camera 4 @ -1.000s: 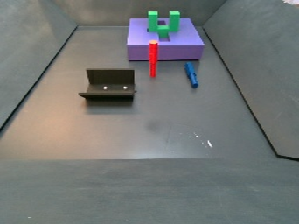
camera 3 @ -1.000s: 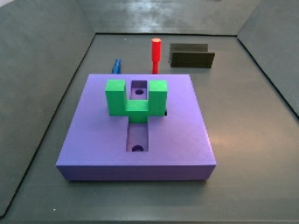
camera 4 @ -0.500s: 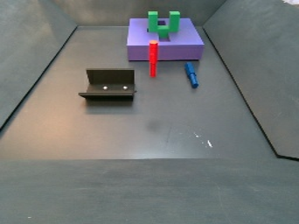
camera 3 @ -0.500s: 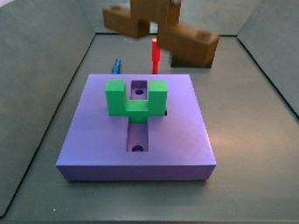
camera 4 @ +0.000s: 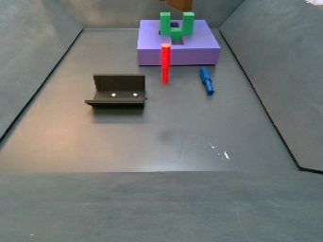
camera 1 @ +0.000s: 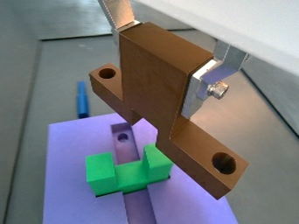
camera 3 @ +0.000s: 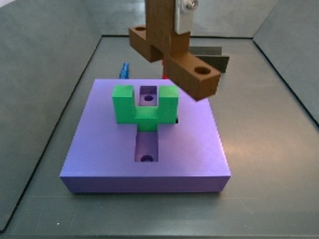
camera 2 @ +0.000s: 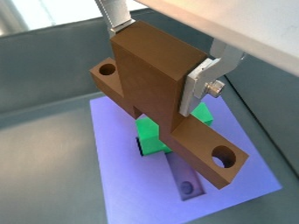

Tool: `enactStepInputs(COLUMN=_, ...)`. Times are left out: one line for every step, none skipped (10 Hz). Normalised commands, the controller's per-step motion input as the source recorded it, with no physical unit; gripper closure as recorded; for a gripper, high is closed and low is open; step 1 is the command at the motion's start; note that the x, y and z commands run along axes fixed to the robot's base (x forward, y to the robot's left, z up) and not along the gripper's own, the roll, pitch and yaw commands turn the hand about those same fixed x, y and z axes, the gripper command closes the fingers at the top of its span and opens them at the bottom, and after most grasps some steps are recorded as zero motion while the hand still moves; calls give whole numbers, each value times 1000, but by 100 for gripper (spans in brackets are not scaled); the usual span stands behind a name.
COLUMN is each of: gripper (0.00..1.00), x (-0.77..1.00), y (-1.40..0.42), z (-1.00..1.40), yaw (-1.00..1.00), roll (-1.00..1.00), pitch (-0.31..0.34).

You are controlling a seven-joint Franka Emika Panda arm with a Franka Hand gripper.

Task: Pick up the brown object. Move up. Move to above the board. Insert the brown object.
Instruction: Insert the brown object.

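Since half a second earlier, the tool (camera 1: 176,54), clamping the brown wooden T-shaped piece (camera 3: 174,58), had come over the purple-blue slab board (camera 3: 187,149) directly beneath it; it still had to be turned and lined up before insertion.

A second ago, neither the brown object nor the end effector was seen in either side view. Half a second ago, the brown object was seen in a side view high up behind the board, in front of the fixture and the red peg. Now the brown object (camera 3: 173,58) has been brought forward and lower, hanging over the far edge of the board (camera 3: 187,154), just behind the green block (camera 3: 140,105). The red peg is now hidden behind it, and the fixture (camera 3: 219,58) partly so. The end effector (camera 1: 170,59), clamped on the post, is now seen in both wrist views.
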Motion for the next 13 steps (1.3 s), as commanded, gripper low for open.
enactStepInputs(gripper=100, x=106, y=-297, z=-49, yaw=-663, roll=137, pitch=0)
enactStepInputs(gripper=100, x=34, y=-197, z=0, yaw=-337, roll=141, pitch=21)
enactStepInputs(gripper=100, x=0, y=-63, z=-14, yaw=-109, roll=97, pitch=0)
enactStepInputs(gripper=100, x=0, y=-40, z=-54, yaw=-257, roll=96, pitch=0)
enactStepInputs(gripper=100, x=0, y=-37, z=-94, yaw=-700, roll=26, pitch=-4)
enactStepInputs(gripper=100, x=0, y=-14, z=-77, yaw=-923, roll=13, pitch=-20)
enactStepInputs(gripper=100, x=0, y=-3, z=-66, yaw=-994, roll=50, pitch=0)
enactStepInputs(gripper=100, x=171, y=0, z=-57, yaw=-569, roll=63, pitch=44)
enactStepInputs(gripper=100, x=54, y=0, z=-74, yaw=-520, roll=87, pitch=60)
enactStepInputs(gripper=100, x=0, y=-3, z=-43, yaw=-449, roll=103, pitch=80)
enactStepInputs(gripper=100, x=83, y=-9, z=-20, yaw=-200, roll=29, pitch=51)
enactStepInputs(gripper=100, x=0, y=0, z=-37, yaw=-143, roll=31, pitch=37)
enactStepInputs(gripper=100, x=-6, y=0, z=-63, yaw=-117, roll=36, pitch=0)
